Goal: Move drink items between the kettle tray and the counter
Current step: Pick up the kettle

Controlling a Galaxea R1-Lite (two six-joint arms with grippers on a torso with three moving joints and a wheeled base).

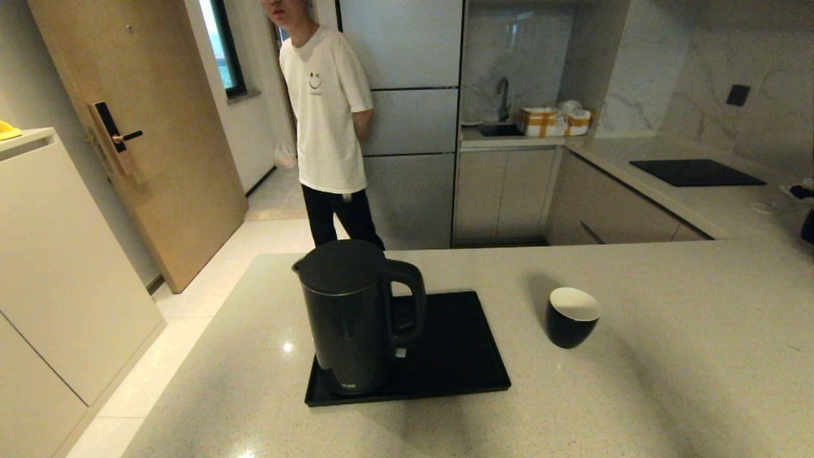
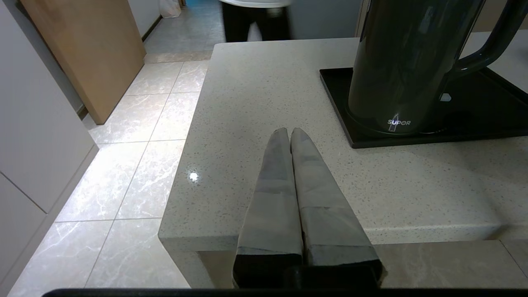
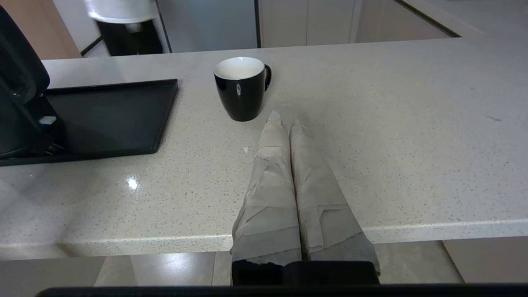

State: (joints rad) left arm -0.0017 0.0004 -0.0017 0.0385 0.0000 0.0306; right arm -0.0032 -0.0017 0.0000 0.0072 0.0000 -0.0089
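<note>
Two drink items stand on the pale speckled bench [image 1: 668, 356]. One is the tall black kettle [image 1: 350, 318], upright on the left part of the black tray [image 1: 464, 362], its loop handle turned toward the tray's bare right part and its flat lid on. In the left wrist view the kettle [image 2: 406, 62] sits on a round base near the tray's [image 2: 474, 132] near left corner, a small white logo low on its wall. The other is the black cup [image 1: 571, 317], white inside, upright on the bench just to the right of the tray and apart from it. From the head view no handle shows on it, but the right wrist view shows the cup [image 3: 242, 87] with a small loop on its right side.

The left gripper [image 2: 290, 132] hovers over the bench near its front edge, to the left of the tray, its taped fingers [image 2: 275, 177] pressed together and holding nothing. The right gripper [image 3: 284, 119] hangs by the bench's front edge, well short of the cup (not touching it), its fingers [image 3: 313, 181] likewise closed on nothing. Neither arm shows in the head view.

Behind the bench a person in a white shirt [image 1: 327, 102] stands by the tall grey cabinets, and a black cooktop panel [image 1: 696, 172] lies on the far side counter.
</note>
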